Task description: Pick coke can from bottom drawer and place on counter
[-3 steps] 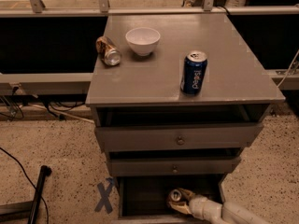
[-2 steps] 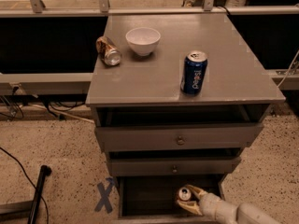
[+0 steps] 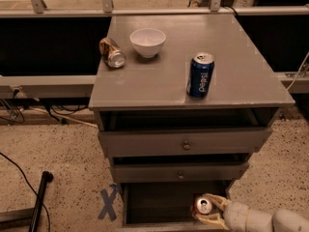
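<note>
The hand (image 3: 206, 211) is above the bottom drawer (image 3: 154, 202), its fingers clamped on the coke can (image 3: 203, 205). Two knobbed drawers (image 3: 145, 143) project directly above it. Higher, the desk (image 3: 159, 81) carries a Pepsi can (image 3: 200, 75), a bowl (image 3: 147, 42) and a dented can (image 3: 112, 52); its right side is bare.

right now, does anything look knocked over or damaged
Yes: the brownish can lies on its side on the counter, beside the bowl, and looks dented. The blue can stands upright. The gripper is above the bottom drawer with the coke can.
</note>
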### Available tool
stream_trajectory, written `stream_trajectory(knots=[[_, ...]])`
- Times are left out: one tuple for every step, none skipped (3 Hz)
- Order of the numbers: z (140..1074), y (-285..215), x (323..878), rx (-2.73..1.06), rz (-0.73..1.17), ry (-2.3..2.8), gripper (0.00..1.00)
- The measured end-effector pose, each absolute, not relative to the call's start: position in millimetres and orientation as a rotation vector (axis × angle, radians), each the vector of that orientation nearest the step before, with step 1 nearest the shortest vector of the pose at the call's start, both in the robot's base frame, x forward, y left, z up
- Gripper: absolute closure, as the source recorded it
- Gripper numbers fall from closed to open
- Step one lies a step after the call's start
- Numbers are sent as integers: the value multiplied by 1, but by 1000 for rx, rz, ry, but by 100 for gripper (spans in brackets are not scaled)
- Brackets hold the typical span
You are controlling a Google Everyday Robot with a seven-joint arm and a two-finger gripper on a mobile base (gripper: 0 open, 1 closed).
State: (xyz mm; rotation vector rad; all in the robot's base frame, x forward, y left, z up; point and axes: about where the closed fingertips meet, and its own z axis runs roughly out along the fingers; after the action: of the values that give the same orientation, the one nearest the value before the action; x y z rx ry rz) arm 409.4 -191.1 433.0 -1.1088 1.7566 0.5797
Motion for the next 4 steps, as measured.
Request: stream_trajectory(knots=[[450,-192,408,-1130,590,1734,100],[465,-198,409,-1128,572,1748,100],[512,-211,396,-1124,529,1764,100],[590,-239,372,-1107,402,1810,100]])
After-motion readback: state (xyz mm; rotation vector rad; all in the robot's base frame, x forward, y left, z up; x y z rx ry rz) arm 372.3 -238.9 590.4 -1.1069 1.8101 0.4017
